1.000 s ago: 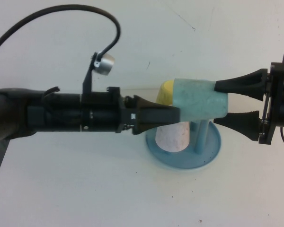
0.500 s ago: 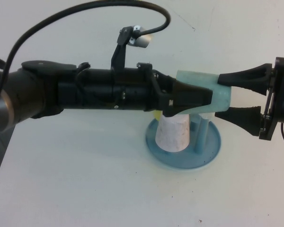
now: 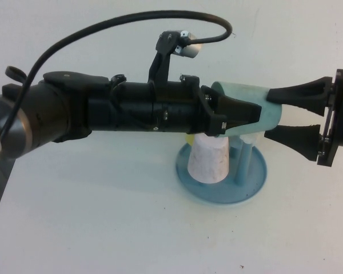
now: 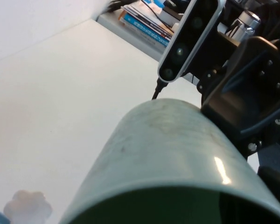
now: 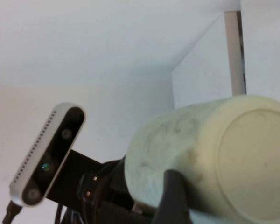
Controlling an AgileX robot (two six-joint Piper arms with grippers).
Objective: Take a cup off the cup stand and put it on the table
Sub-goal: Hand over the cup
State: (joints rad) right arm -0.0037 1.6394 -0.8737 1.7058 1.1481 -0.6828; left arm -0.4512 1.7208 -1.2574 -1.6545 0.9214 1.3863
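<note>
The pale mint-green cup (image 3: 262, 108) lies on its side in the air above the blue cup stand (image 3: 255, 173). My right gripper (image 3: 271, 116) holds the cup's base end, one finger above it and one below; a finger (image 5: 175, 196) shows against the cup (image 5: 214, 158) in the right wrist view. My left gripper (image 3: 248, 113) reaches in from the left and meets the cup's open rim. In the left wrist view the cup (image 4: 163, 154) fills the lower frame, rim toward the camera. The white table (image 3: 103, 222) lies below.
A pinkish-white cup (image 3: 208, 161) stands upside down on the stand beside blue pegs (image 3: 240, 162). A sliver of yellow cup (image 3: 188, 138) shows under the left arm. The left arm's black cable (image 3: 103, 28) arcs over the table. Books (image 4: 144, 21) lie past the table's edge.
My left arm has risen from in front of the pinkish-white cup and moved right to the mint cup's rim. The right gripper and cup have shifted slightly.
</note>
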